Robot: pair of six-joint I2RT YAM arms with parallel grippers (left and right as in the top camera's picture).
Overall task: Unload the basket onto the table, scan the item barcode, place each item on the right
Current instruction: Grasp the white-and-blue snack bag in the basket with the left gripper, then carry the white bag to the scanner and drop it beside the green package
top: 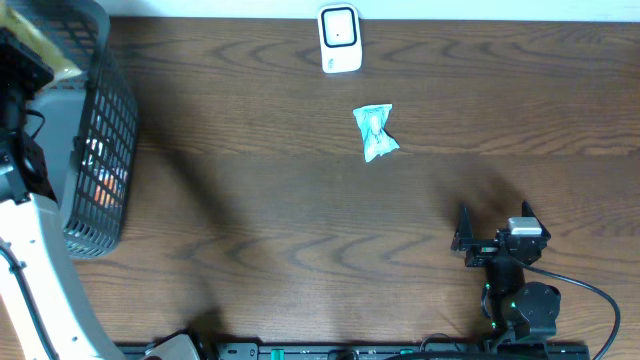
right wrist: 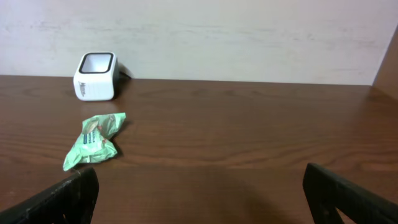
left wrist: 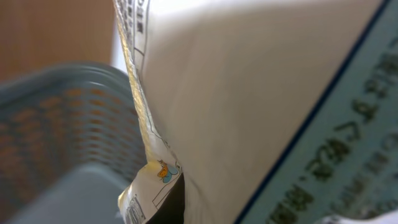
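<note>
My left arm (top: pixel 18 140) is out over the grey mesh basket (top: pixel 100 150). Its fingers read as closed, and I take them to be clamped on the white package (left wrist: pixel 236 112) that fills the left wrist view, though the fingers themselves are hidden there. The coming move turns on the white scanner (top: pixel 340 40). It sits at the far edge of the table (top: pixel 300 220), well off to the right of that package, so I would have to carry the package across and turn its barcode toward the scanner window. A green packet (top: pixel 375 132) lies on the table just in front of the scanner, its long axis running roughly toward and away from me. It is nearer my right fingers (top: pixel 464 235), which stand wide apart and empty. Only the overhead view shows the basket-to-scanner layout. Only the left wrist view shows the package's print, and I cannot make out a barcode in it.
</note>
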